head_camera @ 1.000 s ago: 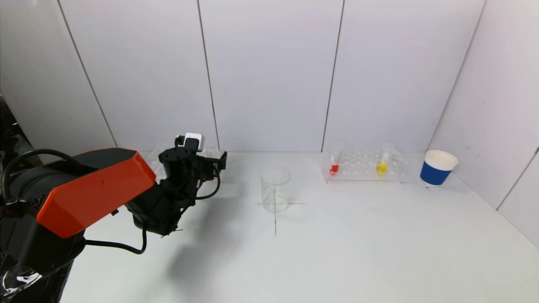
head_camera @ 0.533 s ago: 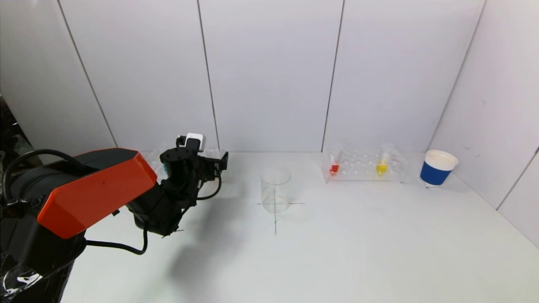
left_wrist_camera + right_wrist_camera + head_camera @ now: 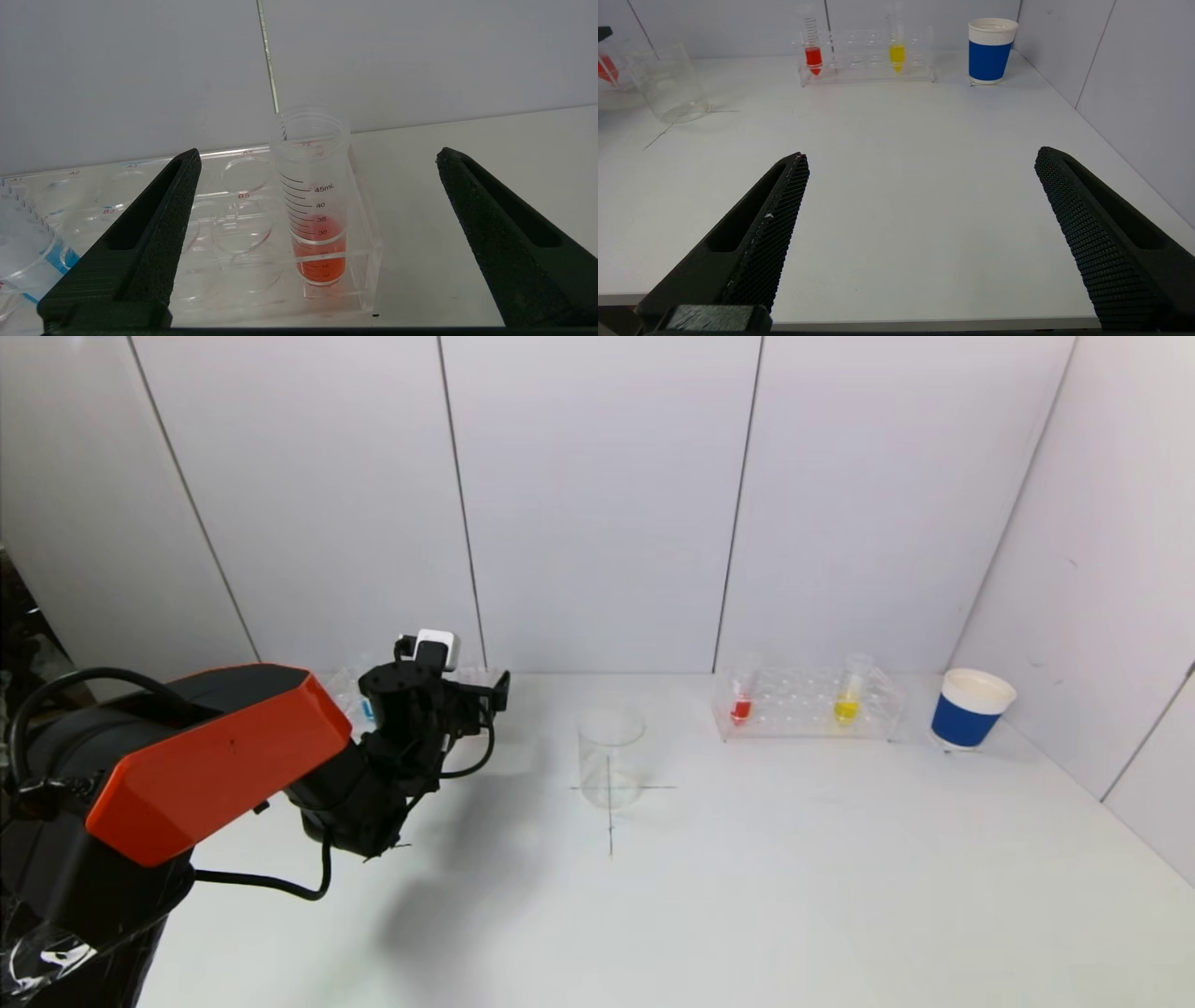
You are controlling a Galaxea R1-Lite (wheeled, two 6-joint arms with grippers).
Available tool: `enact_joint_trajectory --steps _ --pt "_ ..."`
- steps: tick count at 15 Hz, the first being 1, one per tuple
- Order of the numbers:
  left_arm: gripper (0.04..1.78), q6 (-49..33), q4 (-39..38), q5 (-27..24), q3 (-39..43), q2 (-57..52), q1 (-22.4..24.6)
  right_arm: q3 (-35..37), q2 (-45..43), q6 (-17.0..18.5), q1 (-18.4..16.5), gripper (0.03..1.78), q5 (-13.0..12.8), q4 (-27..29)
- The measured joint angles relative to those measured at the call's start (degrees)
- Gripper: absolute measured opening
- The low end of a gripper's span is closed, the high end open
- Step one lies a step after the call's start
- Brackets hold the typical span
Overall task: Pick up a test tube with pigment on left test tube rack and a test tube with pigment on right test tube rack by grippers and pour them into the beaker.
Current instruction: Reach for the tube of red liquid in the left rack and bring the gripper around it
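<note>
Red pigment in left-rack tube; red, yellow tubes right; beaker.

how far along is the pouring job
Nothing is poured: the beaker looks empty. In hand: the left gripper is open at the left rack, lined up on its red tube, not gripping. Left: grasp it, take a tube from the right rack with the right gripper, open near the table's front edge, and pour both.

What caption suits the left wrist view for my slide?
Open left gripper faces a clear graduated tube of orange-red liquid in a transparent rack.
</note>
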Motion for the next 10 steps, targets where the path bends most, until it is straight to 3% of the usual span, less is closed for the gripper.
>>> enact_joint_trajectory --steps 10 --pt "1.76 0.0 0.0 0.0 -0.3 0.1 0.1 0.0 0.0 0.0 0.0 1.76 0.0 0.0"
